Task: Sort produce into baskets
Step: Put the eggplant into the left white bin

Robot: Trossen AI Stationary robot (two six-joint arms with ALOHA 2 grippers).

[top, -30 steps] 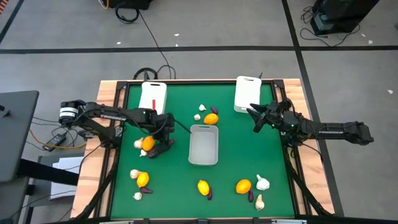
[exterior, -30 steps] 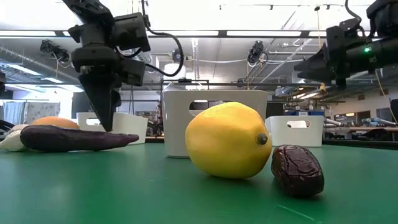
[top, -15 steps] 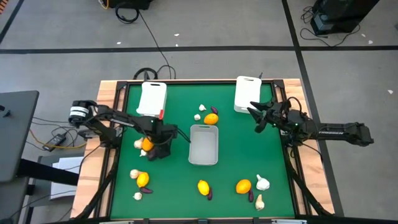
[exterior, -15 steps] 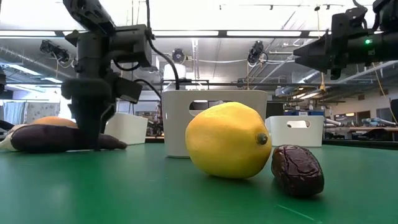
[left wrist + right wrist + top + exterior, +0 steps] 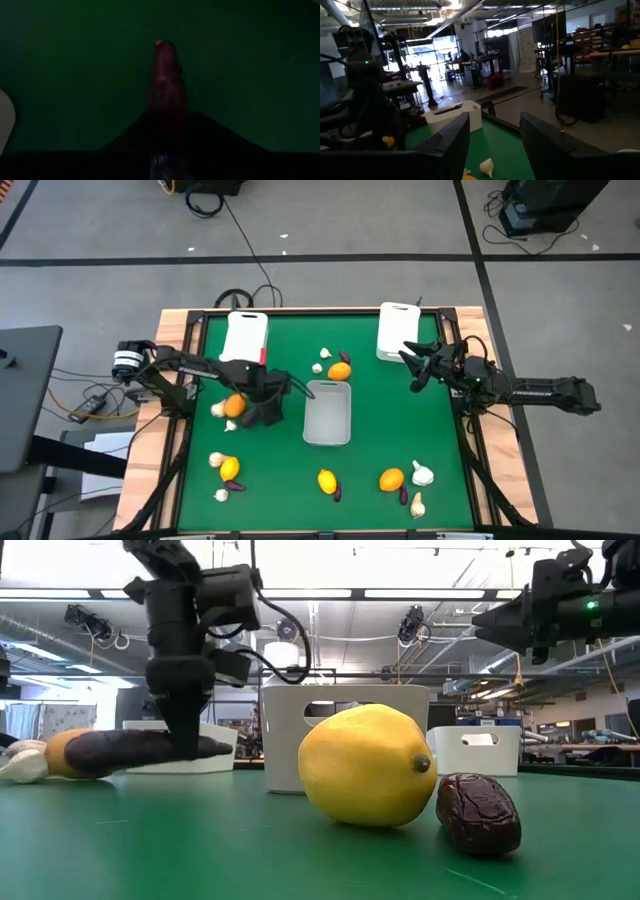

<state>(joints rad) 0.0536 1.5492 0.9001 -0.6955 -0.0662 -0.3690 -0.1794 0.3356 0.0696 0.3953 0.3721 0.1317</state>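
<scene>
Dark purple elongated vegetable [image 5: 140, 752]: being held just above the green table surface [image 5: 380, 425], gripped at one end by the left gripper [image 5: 190, 745], whose fingers are closing on it. In the high view, that gripper is hiding it, just left of the white rectangular plastic center bin [image 5: 327, 412]. Right gripper [image 5: 413, 370]: hovering, fingers parted and empty, near the far-right white bin [image 5: 397, 330].

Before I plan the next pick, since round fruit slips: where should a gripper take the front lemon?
Take the lemon across its belly, from straight above: it lies on its side, tip toward the date, so its flanks are free.
</scene>
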